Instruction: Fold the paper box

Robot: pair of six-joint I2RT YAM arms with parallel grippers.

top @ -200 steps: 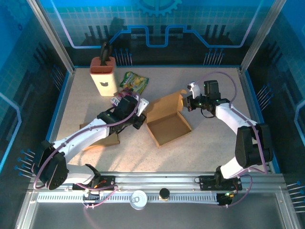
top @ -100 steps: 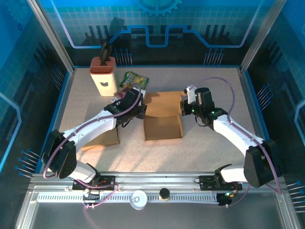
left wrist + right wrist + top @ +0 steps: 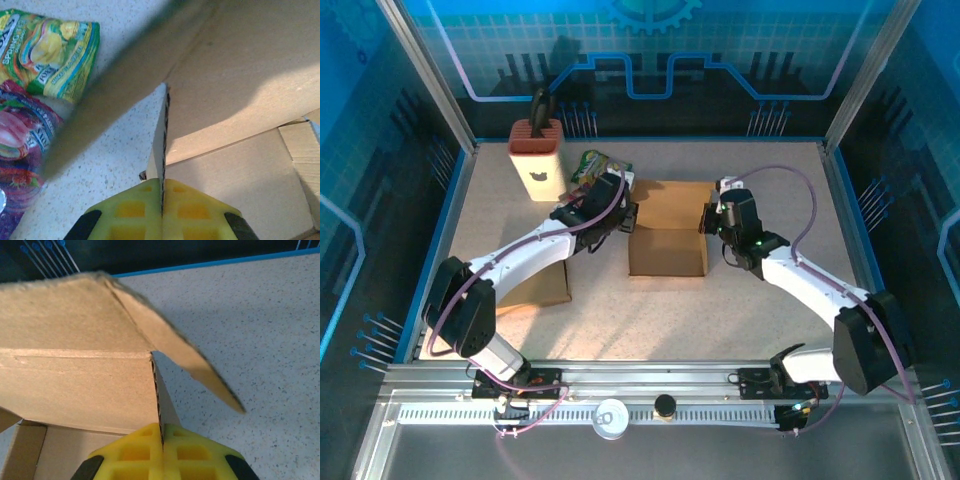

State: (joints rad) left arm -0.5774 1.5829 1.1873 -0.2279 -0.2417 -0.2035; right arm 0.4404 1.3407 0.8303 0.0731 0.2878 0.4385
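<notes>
Clutter nearest me: a small round tin (image 3: 610, 417) and a black knob (image 3: 665, 405) on the rail by the arm bases. Just past them, on the speckled tabletop (image 3: 640, 320), a flat sheet of cardboard (image 3: 542, 285) lies partly under the left arm.

Further in, the paper box (image 3: 667, 250) sits mid-tabletop, between the two arms. Its tray faces up and a wide flap reaches toward the far side. The left end effector (image 3: 162, 200) is clamped on the thin corrugated edge of the box's left wall, yellow pads pressed flat on either face. The right end effector (image 3: 161, 440) is clamped the same way on the right wall, where a loose flap juts out at an angle beside it.

I judge this box light and fairly stiff across its panels, but weak along the scored creases, so it should bend there and nowhere else if I steer it properly. The raw edges look easy to crush or tear. I would keep my hold low on the walls, close to the corners. I would also avoid pulling the two sides apart, since so light a thing will slide on the tabletop rather than resist.

Beyond the box lie two snack bags (image 3: 598, 166), and farthest back stands a knife block (image 3: 537, 160).
</notes>
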